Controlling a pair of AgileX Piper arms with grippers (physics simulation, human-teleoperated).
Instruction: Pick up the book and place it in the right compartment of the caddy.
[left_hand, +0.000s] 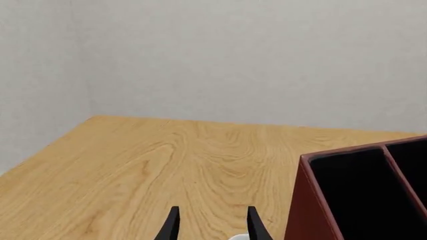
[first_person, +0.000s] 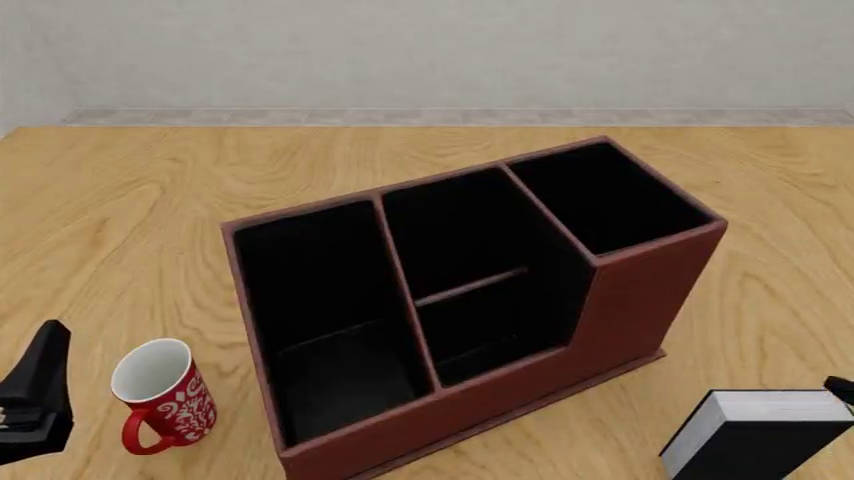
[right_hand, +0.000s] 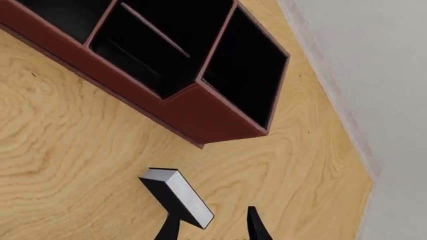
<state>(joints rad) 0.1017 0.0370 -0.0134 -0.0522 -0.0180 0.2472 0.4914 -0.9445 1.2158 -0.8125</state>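
A red mug (first_person: 163, 398) with white patterning stands upright just beside the caddy's (first_person: 627, 300) wide end section, between that wall and the left gripper (left_hand: 212, 226), whose fingers stand apart over bare table (first_person: 120, 220). The book (first_person: 754, 432) stands near the caddy's front corner below the right compartment (first_person: 607, 200), white page edges up, partly cut off by the front view's lower edge. The right gripper (right_hand: 210, 227) hangs spread just beside the book, touching nothing. Open wood surrounds the caddy on all sides. All four sections show only black lining.
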